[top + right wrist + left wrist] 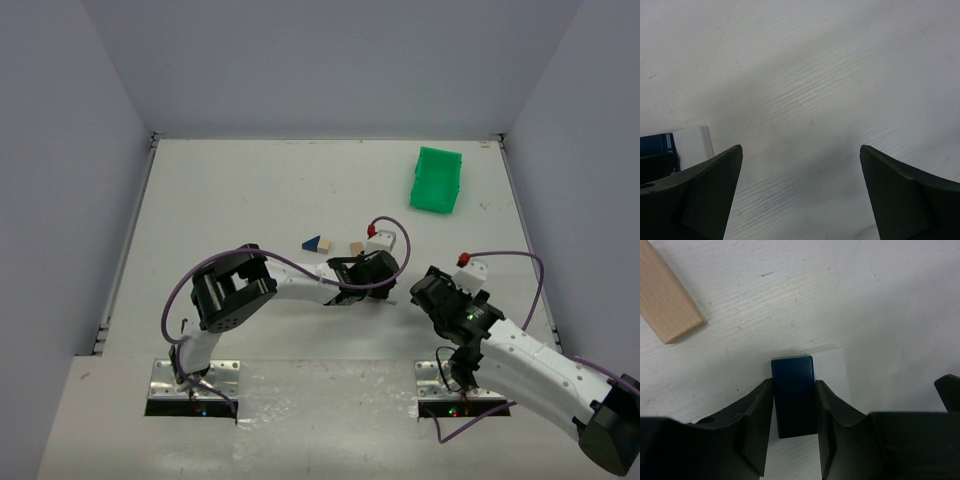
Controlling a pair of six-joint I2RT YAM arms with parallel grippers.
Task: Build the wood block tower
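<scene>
My left gripper (794,386) is shut on a dark blue block (793,400), which stands low over the table. A white block (834,371) lies flat right beside it; I cannot tell whether they touch. Both show at the left edge of the right wrist view, the blue block (655,144) and the white block (692,145). In the top view the left gripper (390,280) hides them. My right gripper (800,150) is open and empty, just right of them (425,288). A blue wedge (312,243) and two tan blocks (324,246) (357,248) lie loose behind the left gripper. No stacked tower shows.
A green plastic bin (437,180) stands at the back right. A long tan block (667,300) lies at the upper left of the left wrist view. Grey walls close in the white table (250,190) on three sides.
</scene>
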